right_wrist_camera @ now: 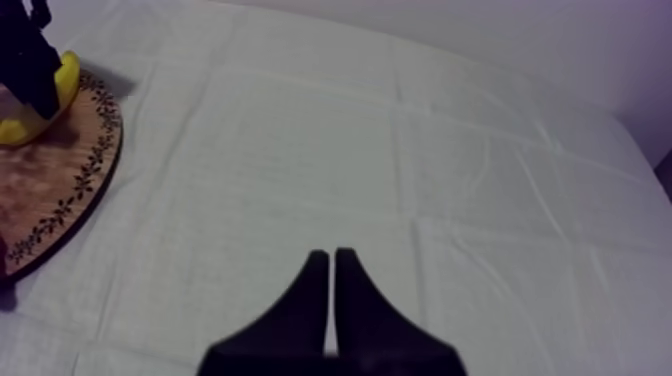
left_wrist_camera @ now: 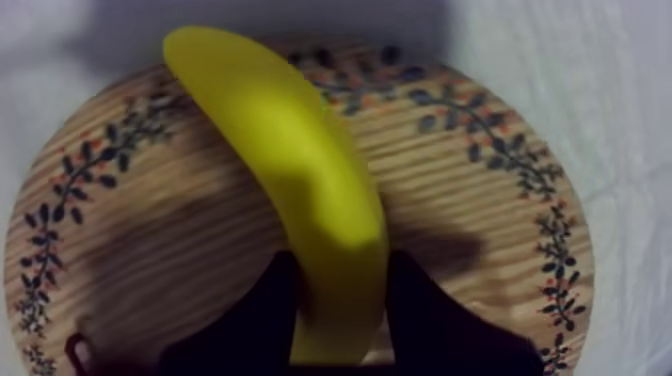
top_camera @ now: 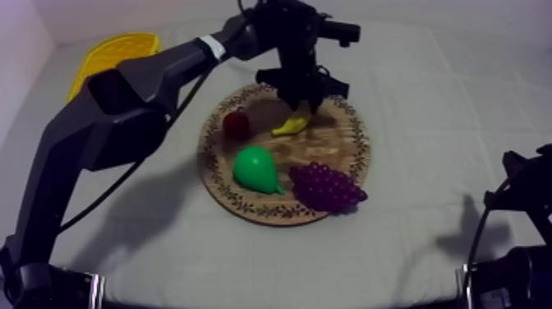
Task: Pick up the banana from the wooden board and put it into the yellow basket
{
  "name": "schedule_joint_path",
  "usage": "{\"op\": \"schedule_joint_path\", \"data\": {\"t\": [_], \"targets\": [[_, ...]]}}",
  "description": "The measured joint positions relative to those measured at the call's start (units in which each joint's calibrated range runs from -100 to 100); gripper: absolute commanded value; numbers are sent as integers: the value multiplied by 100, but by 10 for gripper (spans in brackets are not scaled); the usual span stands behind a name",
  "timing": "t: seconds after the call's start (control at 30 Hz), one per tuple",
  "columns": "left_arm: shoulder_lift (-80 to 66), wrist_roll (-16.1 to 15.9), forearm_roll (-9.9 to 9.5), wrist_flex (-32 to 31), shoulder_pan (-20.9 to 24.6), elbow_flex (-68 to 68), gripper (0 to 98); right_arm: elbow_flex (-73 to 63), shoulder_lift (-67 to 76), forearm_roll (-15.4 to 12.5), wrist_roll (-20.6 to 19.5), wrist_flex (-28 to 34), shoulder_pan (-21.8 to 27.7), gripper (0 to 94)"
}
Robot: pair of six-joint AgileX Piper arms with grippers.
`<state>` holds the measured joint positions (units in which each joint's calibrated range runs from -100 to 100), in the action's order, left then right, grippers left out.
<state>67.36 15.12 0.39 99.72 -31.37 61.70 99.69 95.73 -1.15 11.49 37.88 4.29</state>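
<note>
Left gripper (left_wrist_camera: 343, 270) is clamped across the banana (left_wrist_camera: 290, 170) near one end, long axis pointing away from the jaws. Yellow basket (top_camera: 111, 51) lies far left. Right gripper (right_wrist_camera: 331, 260) is closed and empty.

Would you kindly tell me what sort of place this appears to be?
Most likely a robot manipulation test bench, not a kitchen: a table under grey-white cloth, toy fruit such as the pear and grapes on a wooden board, and the left pincer closed on a banana.

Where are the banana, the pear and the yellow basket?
banana (top_camera: 289, 127): top view, on its yellow middle.
pear (top_camera: 256, 169): top view, on its fat green belly.
yellow basket (top_camera: 115, 47): top view, on its wall near the rim.
</note>
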Motion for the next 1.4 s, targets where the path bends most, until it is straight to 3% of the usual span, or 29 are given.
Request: {"op": "schedule_joint_path", "data": {"t": [0.13, 0.27, 0.43, 0.6, 0.8, 1.13, 1.4], "targets": [[49, -140, -39, 25, -63, 319, 254, 0, 0, 0, 0, 0, 0, 3], [-200, -166, -221, 9, -113, 372, 254, 0, 0, 0, 0, 0, 0, 3], [-875, -129, -580, 9, -72, 8, 257, 0, 0, 0, 0, 0, 0, 3], [-1923, -15, -919, 9, 161, -825, 257, 0, 0, 0, 0, 0, 0, 3], [-3226, 58, -1171, -2, 618, -2026, 258, 0, 0, 0, 0, 0, 0, 3], [-4834, -28, -1297, -533, 1706, -4103, 260, 0, 0, 0, 0, 0, 0, 3], [-4817, -73, -1291, -1232, 2513, -5432, 263, 0, 0, 0, 0, 0, 0, 3]]}}
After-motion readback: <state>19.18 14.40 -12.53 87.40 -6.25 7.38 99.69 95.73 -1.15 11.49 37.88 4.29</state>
